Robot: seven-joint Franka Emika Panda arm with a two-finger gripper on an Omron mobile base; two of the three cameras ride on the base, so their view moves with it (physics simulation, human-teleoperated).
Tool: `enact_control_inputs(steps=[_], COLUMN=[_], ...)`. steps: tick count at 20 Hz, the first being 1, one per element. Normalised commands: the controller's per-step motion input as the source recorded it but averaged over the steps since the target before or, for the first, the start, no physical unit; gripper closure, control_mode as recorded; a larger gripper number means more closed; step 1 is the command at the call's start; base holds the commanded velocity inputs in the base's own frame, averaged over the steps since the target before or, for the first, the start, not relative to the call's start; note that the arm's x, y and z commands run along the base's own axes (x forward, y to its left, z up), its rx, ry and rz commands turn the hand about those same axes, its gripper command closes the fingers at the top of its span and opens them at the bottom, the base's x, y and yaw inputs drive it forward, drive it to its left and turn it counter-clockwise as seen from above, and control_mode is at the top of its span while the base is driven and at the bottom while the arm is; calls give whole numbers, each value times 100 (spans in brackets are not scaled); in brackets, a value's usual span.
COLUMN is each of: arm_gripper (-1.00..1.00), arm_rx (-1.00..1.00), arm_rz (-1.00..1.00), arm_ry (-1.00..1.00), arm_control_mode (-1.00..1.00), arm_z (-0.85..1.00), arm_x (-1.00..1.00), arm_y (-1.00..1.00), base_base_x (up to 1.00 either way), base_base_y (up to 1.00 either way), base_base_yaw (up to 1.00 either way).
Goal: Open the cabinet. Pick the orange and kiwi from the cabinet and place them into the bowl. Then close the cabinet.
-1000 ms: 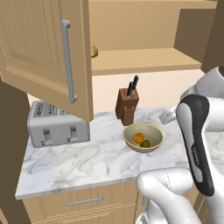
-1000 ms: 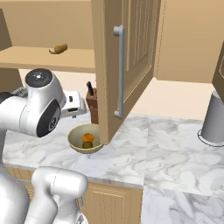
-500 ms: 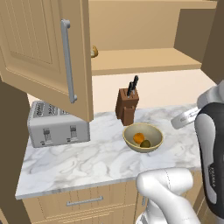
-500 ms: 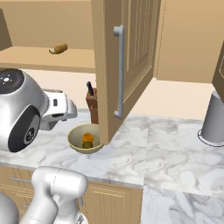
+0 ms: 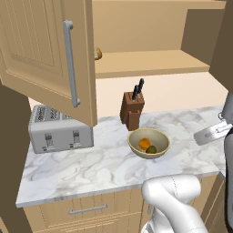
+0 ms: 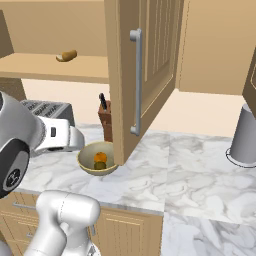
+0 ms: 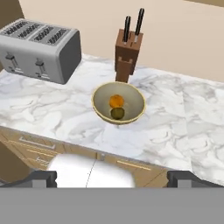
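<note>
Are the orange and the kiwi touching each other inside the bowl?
Touching. In the hand view the orange and the kiwi sit edge to edge in the bowl, with no bowl surface visible between them.

A silver toaster (image 5: 59,129) stands on the marble table (image 5: 91,168) at the left. A brown knife block (image 5: 132,108) stands near the wall. A tan-brown roundish item (image 6: 66,55) lies on the shelf (image 6: 50,67).
</note>
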Motion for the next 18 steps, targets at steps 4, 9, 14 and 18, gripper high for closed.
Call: enact_control_inputs(steps=[4,9,14,18], arm_gripper=[-100,-100,-100,-100], arm_rx=[0,0,0,0], arm_rz=[-4,-8,-11,-12], arm_ry=[-11,-4,-5,-10], arm_control_mode=[-100,-100,-100,-100], arm_z=[5,3,0,0], arm_x=[-63,-39,-12,-12], arm_y=[-28,-26,-25,-31], base_base_x=[0,0,0,0], base_base_y=[0,0,0,0], base_base_yaw=[0,0,0,0])
